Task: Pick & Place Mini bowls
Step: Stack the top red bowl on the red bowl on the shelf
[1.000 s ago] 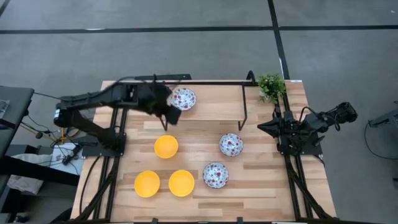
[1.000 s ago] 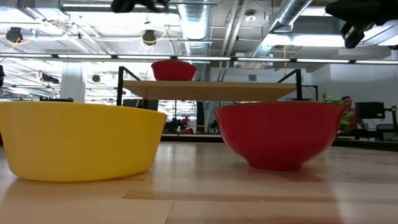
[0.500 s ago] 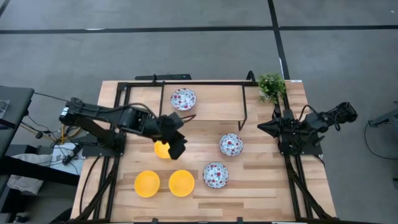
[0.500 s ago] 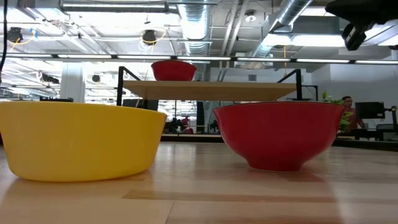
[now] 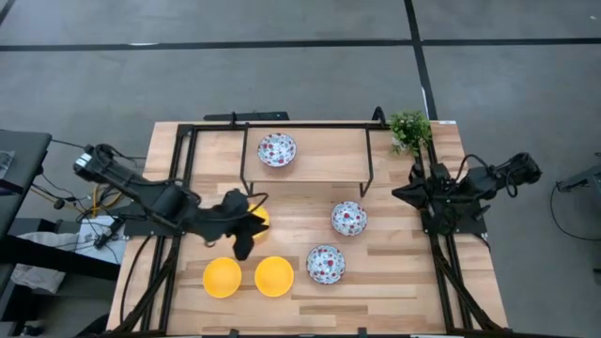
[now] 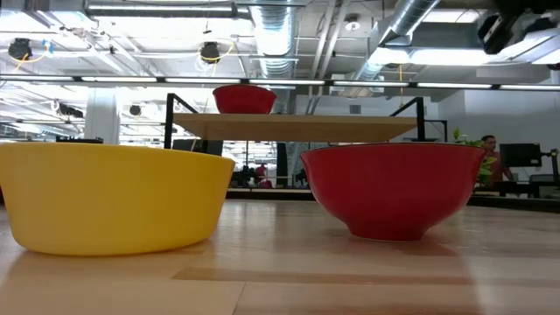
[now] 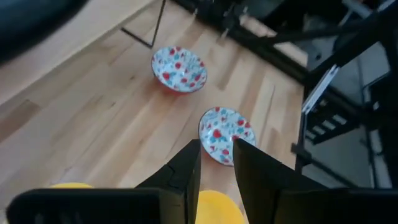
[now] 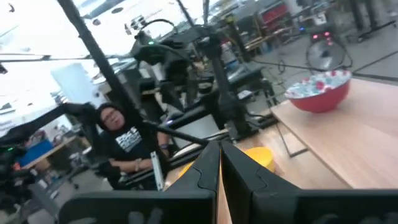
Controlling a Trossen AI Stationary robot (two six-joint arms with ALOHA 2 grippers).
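Observation:
Three yellow bowls stand on the table: one [image 5: 255, 216] half hidden under my left gripper, and two [image 5: 223, 277] [image 5: 274, 275] near the front edge. One floral bowl [image 5: 277, 149] stands on the raised shelf, and two more [image 5: 348, 218] [image 5: 325, 264] stand on the table. My left gripper [image 5: 241, 250] hangs above the table among the yellow bowls. It is empty, and its fingers [image 7: 186, 171] stand a narrow gap apart and point toward the floral bowls. My right gripper [image 5: 396, 193] is shut and empty and waits at the right edge.
A black-framed wooden shelf [image 5: 324, 164] spans the far middle of the table, with legs reaching down to the tabletop. A small green plant [image 5: 410, 130] stands at the far right corner. A person [image 8: 121, 140] shows in the room beyond the table.
My left gripper has come away from the floral bowl on the shelf. It has swung toward the table's near edge, over the far yellow bowl. The floral bowl stays on the shelf. My right arm has risen slightly in the low view.

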